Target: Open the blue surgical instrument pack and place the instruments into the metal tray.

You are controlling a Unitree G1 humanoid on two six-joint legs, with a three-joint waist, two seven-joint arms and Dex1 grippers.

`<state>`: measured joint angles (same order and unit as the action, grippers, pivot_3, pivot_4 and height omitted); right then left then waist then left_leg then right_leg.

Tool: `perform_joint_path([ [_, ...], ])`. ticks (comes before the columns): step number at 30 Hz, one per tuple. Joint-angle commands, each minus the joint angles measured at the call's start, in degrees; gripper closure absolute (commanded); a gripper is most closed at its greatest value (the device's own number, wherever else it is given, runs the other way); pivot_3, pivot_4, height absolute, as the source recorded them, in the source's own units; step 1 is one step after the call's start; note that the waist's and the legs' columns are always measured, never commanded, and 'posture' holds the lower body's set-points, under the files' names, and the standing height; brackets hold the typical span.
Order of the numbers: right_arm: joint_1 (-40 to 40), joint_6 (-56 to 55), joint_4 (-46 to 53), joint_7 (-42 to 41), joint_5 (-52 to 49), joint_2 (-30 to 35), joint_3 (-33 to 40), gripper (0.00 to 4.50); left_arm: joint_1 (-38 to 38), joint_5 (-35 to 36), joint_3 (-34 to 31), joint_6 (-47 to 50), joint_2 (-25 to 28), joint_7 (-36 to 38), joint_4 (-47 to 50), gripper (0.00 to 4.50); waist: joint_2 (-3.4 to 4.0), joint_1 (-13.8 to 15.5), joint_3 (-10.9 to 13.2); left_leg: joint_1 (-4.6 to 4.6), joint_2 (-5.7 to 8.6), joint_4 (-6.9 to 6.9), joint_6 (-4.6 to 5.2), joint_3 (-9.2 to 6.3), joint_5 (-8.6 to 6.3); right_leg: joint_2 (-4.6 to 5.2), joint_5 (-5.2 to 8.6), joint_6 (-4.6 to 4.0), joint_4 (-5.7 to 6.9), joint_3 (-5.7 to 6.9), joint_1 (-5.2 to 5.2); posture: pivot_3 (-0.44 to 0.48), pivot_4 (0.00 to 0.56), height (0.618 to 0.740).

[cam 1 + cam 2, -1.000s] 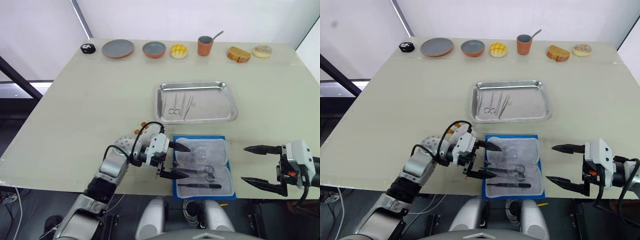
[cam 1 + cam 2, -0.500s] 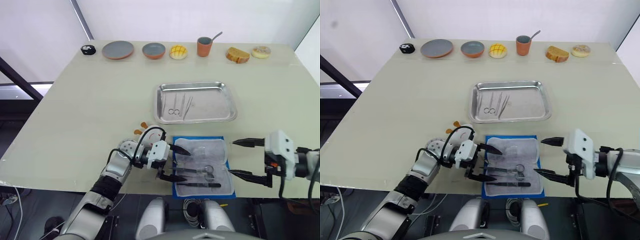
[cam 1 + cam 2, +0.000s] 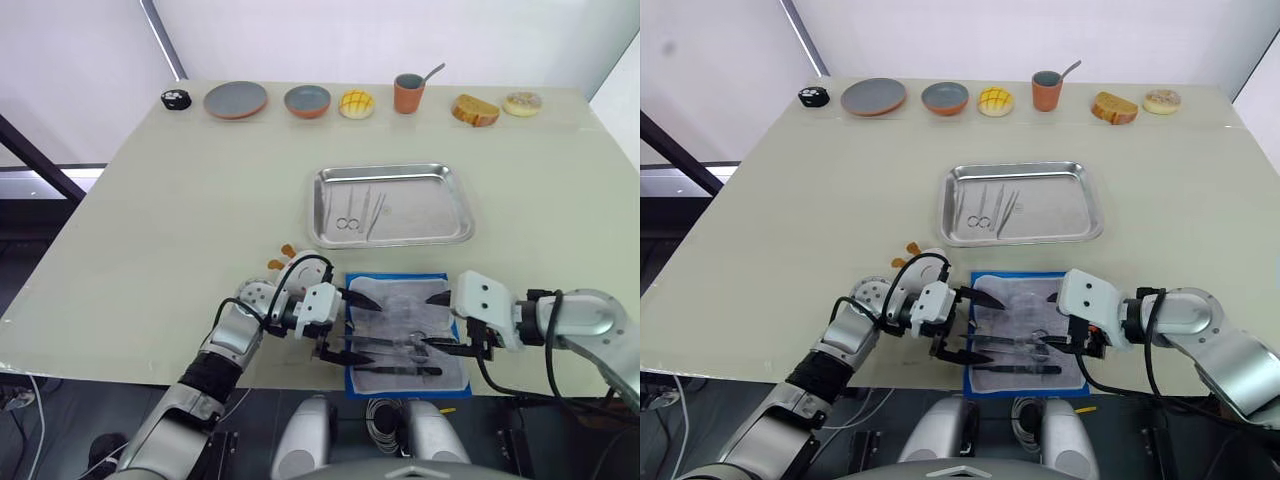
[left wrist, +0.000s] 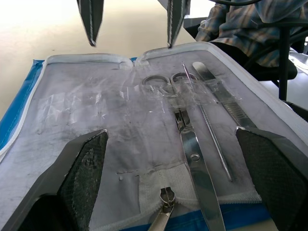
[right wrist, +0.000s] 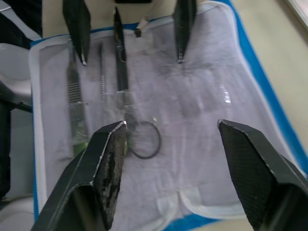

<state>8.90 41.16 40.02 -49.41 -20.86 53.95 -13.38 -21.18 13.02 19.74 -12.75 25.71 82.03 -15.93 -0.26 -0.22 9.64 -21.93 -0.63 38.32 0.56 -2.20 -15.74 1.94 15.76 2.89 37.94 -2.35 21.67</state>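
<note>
the opened blue surgical instrument pack [image 3: 408,320] is hemmed by the left gripper [image 3: 358,327] and right gripper [image 3: 436,323], the left spread wide, the right partly open, while the metal tray lies beyond.

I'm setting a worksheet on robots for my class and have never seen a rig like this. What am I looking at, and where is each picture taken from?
It is a two-armed humanoid robot. Two pictures look down from its head; two come from cameras on its wrists. On the table lie a metal tray holding a few instruments, and the blue surgical instrument pack, unfolded, with scissors and forceps still inside. The left hand and right hand face each other over the pack, both open, holding nothing. Dishes and food line the far edge.
</note>
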Motion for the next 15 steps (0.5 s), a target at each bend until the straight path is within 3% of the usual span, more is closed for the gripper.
perform_joint_path([
  [1,0.82,0.37,2.91,-0.68,0.85,0.62,-1.31,1.43,1.65,-2.21,1.29,1.02,0.84,-0.3,-1.21,0.0,0.0,-0.12,0.0,0.0,0.0,0.0,0.0,0.0,0.0,0.0,0.0,0.0,0.0,0.0,0.0,0.0,0.15,0.74],
  [11,-0.39,2.59,3.14,0.57,3.59,0.27,-4.41,1.43,1.82,-2.21,1.21,0.7,1.03,-0.45,-1.31,0.0,0.0,-0.32,0.0,0.0,0.0,0.0,0.0,0.0,0.0,0.0,0.0,0.0,0.0,0.0,0.0,0.0,0.15,0.74],
  [12,-0.45,2.59,3.15,0.65,3.7,0.18,-4.48,1.96,1.85,-2.22,1.24,0.7,1.02,-0.47,-1.25,0.0,0.0,-0.34,0.0,0.0,0.0,0.0,0.0,0.0,0.0,0.0,0.0,0.0,0.0,0.0,0.0,0.0,0.15,0.74],
  [14,-0.44,2.88,3.32,0.72,3.86,-0.04,-4.84,2.5,1.85,-2.22,1.26,0.63,0.99,-0.48,-1.3,0.0,0.0,-0.37,0.0,0.0,0.0,0.0,0.0,0.01,0.0,0.0,0.0,0.0,0.0,0.0,0.0,0.0,0.15,0.74],
  [15,-0.44,3.04,3.38,0.81,3.98,-0.17,-4.96,2.5,1.85,-2.21,1.27,0.6,0.99,-0.48,-1.34,0.0,0.0,-0.37,0.0,0.01,0.0,0.0,0.0,0.01,0.0,0.0,0.0,0.0,0.0,-0.01,0.0,0.0,0.15,0.74],
])
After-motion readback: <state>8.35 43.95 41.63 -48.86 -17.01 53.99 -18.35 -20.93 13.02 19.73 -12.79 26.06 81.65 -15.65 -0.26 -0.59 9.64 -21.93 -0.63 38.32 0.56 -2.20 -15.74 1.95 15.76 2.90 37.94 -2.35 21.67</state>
